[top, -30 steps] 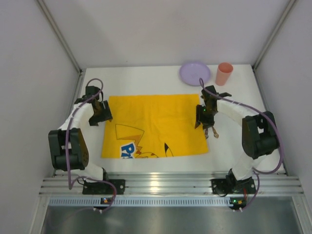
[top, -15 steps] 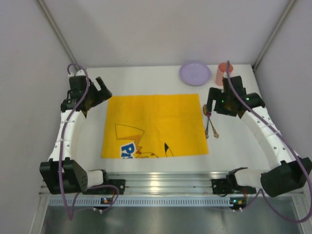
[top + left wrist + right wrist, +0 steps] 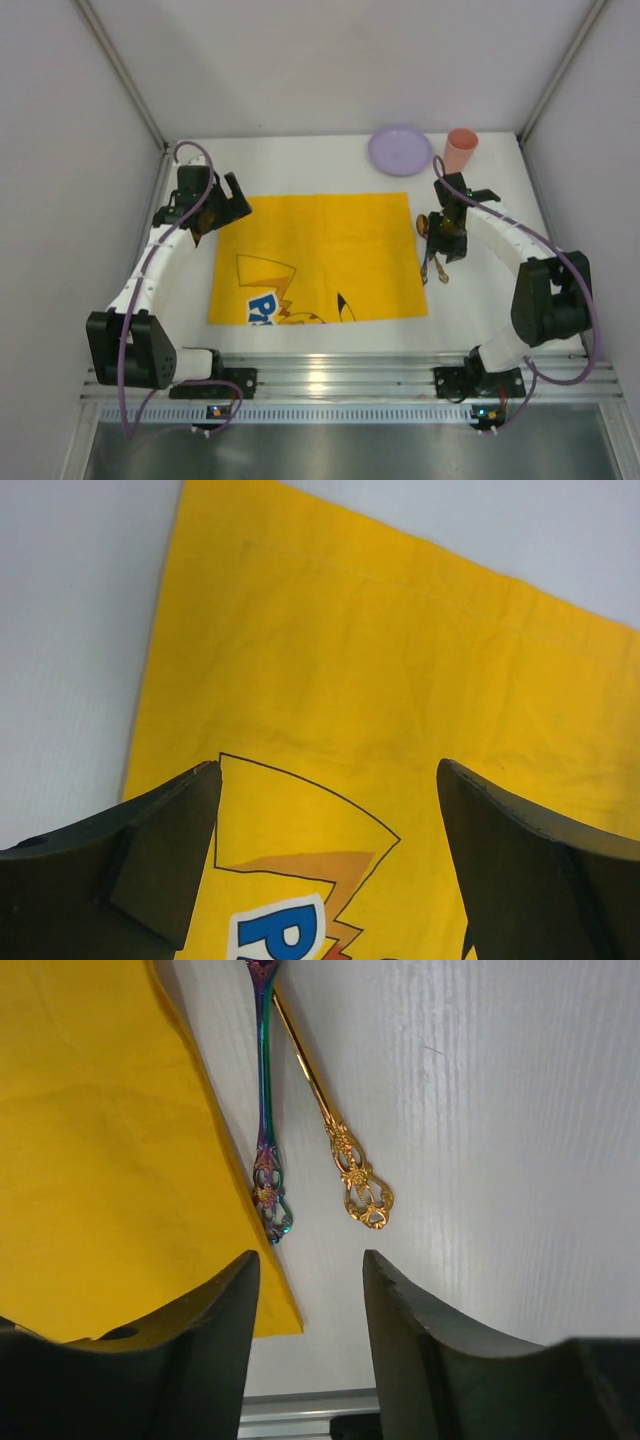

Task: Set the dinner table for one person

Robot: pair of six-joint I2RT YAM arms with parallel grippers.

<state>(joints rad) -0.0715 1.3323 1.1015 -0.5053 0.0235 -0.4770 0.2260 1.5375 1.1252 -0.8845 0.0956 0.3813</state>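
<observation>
Both claws gape empty: the left claw (image 3: 330, 780) over the yellow placemat's (image 3: 400, 680) far-left corner, the right claw (image 3: 308, 1272) above two ornate utensils (image 3: 263, 1110) lying on the white worktop (image 3: 480, 1110) just beside the mat's right edge. Looks like cutlery's turn; next it must lower squarely onto one thin handle.
</observation>
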